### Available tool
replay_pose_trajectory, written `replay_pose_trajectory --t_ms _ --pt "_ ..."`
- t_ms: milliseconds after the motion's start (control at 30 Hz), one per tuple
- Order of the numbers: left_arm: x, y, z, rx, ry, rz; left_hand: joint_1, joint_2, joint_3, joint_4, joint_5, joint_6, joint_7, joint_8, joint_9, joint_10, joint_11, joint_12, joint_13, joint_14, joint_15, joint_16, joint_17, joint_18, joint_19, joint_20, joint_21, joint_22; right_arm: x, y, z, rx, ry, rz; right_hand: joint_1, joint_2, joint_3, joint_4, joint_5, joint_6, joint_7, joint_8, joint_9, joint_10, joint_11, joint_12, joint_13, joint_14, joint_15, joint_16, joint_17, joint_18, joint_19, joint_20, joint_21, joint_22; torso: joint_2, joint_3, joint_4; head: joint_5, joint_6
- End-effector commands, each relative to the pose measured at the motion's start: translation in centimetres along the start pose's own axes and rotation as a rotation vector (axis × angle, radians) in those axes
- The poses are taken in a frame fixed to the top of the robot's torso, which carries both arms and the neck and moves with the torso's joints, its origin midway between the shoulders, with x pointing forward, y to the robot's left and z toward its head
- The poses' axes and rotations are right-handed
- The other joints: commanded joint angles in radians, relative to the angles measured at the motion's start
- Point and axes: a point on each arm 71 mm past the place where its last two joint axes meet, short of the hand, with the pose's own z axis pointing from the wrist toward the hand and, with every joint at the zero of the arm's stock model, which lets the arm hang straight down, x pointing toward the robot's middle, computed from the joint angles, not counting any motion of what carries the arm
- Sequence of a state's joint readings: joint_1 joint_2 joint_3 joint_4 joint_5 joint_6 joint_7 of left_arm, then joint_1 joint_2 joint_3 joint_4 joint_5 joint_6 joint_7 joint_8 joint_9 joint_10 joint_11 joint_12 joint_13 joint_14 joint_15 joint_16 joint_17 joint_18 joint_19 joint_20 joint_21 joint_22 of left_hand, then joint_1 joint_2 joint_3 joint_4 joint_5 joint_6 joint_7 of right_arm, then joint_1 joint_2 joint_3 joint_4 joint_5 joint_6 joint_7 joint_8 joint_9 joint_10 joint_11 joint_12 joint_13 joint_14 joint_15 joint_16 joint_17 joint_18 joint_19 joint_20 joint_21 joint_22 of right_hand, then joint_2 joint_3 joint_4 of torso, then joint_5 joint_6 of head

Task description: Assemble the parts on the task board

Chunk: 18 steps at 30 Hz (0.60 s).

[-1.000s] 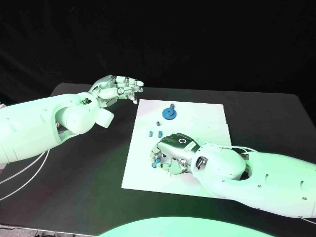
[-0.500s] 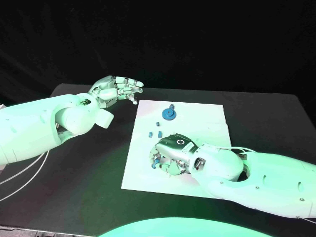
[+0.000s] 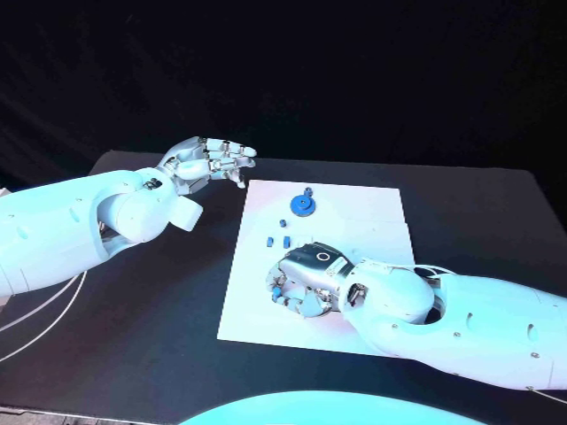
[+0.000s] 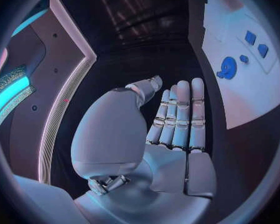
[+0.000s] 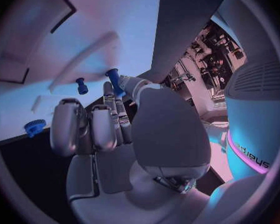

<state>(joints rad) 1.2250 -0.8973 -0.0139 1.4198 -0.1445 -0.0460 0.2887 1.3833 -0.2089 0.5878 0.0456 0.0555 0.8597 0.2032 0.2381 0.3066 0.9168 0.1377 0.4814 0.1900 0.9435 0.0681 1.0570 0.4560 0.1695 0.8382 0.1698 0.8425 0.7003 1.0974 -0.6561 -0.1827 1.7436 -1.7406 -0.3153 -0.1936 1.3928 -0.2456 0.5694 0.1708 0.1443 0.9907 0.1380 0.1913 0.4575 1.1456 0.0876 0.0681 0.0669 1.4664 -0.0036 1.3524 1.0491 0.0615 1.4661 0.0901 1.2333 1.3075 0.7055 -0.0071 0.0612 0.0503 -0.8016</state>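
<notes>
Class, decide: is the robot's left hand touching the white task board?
Apart. In the head view the left hand hovers beyond the far-left corner of the task board, dark table showing between them; the left wrist view shows its fingers clear of the board.

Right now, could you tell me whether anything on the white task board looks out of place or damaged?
Nothing stands out: the white task board lies flat, the round blue gear and small blue pieces rest on it, and nothing looks broken.

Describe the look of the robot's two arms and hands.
Both arms are bulky, smooth white shells with rounded joints. The left arm trails thin pale cables near its underside; the right arm shows small dark screw dots. Each ends in a silver, segmented metal hand: left hand, right hand, which carries a white round ring mark on its back.
</notes>
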Motion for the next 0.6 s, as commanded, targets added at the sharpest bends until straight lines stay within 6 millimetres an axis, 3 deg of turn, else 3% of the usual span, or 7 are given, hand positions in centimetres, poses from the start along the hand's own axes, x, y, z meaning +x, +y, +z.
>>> replay_pose_trajectory --t_ms 33,300,367,400,467,500,600 --pt "0.2 -0.1 0.0 0.002 0.017 -0.012 0.001 0.006 -0.004 -0.001 -0.001 -0.004 -0.003 0.005 -0.001 -0.007 0.000 0.006 -0.001 -0.001 0.003 -0.003 -0.001 0.014 0.006 -0.001 -0.007 -0.001 -0.1 0.0 -0.1 -0.012 -0.017 0.011 0.001 -0.009 -0.010 -0.006 0.005 -0.010 0.003 -0.011 -0.004 -0.035 0.005 -0.001 -0.001 0.002 0.009 -0.009 -0.011 0.010 0.006 0.008 -0.044 0.106 0.000 0.0002 -0.0005 0.000 0.000" --pt "0.1 0.0 -0.1 0.000 0.016 -0.012 0.001 0.006 -0.004 -0.001 -0.001 -0.004 -0.003 0.005 -0.001 -0.007 0.000 0.006 -0.001 -0.001 0.003 -0.003 -0.001 0.014 0.006 -0.001 -0.007 -0.001 -0.3 -0.1 -0.3 -0.014 -0.051 0.019 0.005 -0.011 -0.072 -0.018 0.008 -0.066 -0.004 -0.053 -0.024 -0.141 0.021 0.019 0.001 -0.016 0.020 -0.043 -0.077 0.028 -0.020 0.020 -0.155 0.056 0.000 0.0003 -0.0005 -0.001 0.001" --pt "0.1 0.0 -0.1 -0.001 0.016 -0.012 0.002 0.008 -0.008 0.001 -0.001 -0.004 -0.003 0.007 -0.002 -0.008 0.000 0.007 -0.002 -0.002 0.002 -0.004 -0.001 0.014 0.008 -0.001 -0.011 -0.004 -0.4 -0.1 -0.4 -0.016 -0.065 0.023 0.020 -0.001 -0.135 -0.016 0.013 -0.090 -0.004 -0.071 -0.034 -0.190 0.028 0.027 0.002 -0.023 0.026 -0.052 -0.095 0.035 -0.029 0.025 -0.202 0.034 0.000 0.0006 -0.0007 -0.002 0.002" --pt "0.1 0.0 -0.1 -0.001 0.016 -0.012 0.002 0.008 -0.008 0.001 -0.001 -0.004 -0.003 0.007 -0.002 -0.008 0.000 0.007 -0.002 -0.002 0.002 -0.004 -0.001 0.014 0.008 -0.001 -0.011 -0.004 -0.5 -0.1 -0.5 -0.018 -0.076 0.028 0.047 0.021 -0.209 -0.003 0.017 -0.097 -0.011 -0.082 -0.042 -0.221 0.032 0.051 0.004 -0.024 0.029 -0.052 -0.098 0.036 -0.028 0.029 -0.216 0.025 -0.001 0.0005 -0.0004 -0.003 0.002" --pt "0.0 0.0 -0.1 -0.001 0.016 -0.012 0.002 0.008 -0.008 0.001 -0.001 -0.004 -0.003 0.007 -0.002 -0.008 0.000 0.007 -0.002 -0.002 0.002 -0.004 -0.001 0.014 0.008 -0.001 -0.011 -0.004 -0.7 -0.1 -0.8 -0.020 -0.089 0.035 0.073 0.027 -0.280 0.013 0.024 -0.116 -0.017 -0.097 -0.052 -0.258 0.037 0.061 0.002 -0.028 0.034 -0.055 -0.108 0.041 -0.033 0.031 -0.249 0.009 -0.001 0.0005 -0.0004 -0.005 0.003" --pt "0.0 0.0 -0.1 -0.001 0.015 -0.011 0.002 0.008 -0.008 0.001 -0.001 -0.004 -0.003 0.007 -0.002 -0.008 0.000 0.007 -0.002 -0.002 0.002 -0.004 -0.001 0.014 0.008 -0.001 -0.011 -0.004 -0.8 -0.1 -1.0 -0.020 -0.094 0.040 0.115 0.042 -0.359 0.047 0.029 -0.124 -0.024 -0.106 -0.060 -0.287 0.040 0.081 0.003 -0.032 0.038 -0.056 -0.114 0.042 -0.034 0.035 -0.263 0.001 0.000 0.0004 -0.0005 -0.006 0.003" --pt "0.0 0.0 -0.1 -0.001 0.015 -0.011 0.002 0.008 -0.008 0.001 -0.001 -0.004 -0.003 0.007 -0.002 -0.008 0.000 0.007 -0.002 -0.002 0.002 -0.004 -0.001 0.014 0.008 -0.001 -0.011 -0.004 -1.3 -0.3 -1.7 -0.012 -0.103 0.055 0.175 0.039 -0.450 0.119 0.043 -0.132 -0.031 -0.113 -0.068 -0.317 0.044 0.115 0.005 -0.034 0.040 -0.054 -0.116 0.044 -0.032 0.037 -0.273 -0.006 -0.001 0.0002 -0.0008 -0.011 0.006"
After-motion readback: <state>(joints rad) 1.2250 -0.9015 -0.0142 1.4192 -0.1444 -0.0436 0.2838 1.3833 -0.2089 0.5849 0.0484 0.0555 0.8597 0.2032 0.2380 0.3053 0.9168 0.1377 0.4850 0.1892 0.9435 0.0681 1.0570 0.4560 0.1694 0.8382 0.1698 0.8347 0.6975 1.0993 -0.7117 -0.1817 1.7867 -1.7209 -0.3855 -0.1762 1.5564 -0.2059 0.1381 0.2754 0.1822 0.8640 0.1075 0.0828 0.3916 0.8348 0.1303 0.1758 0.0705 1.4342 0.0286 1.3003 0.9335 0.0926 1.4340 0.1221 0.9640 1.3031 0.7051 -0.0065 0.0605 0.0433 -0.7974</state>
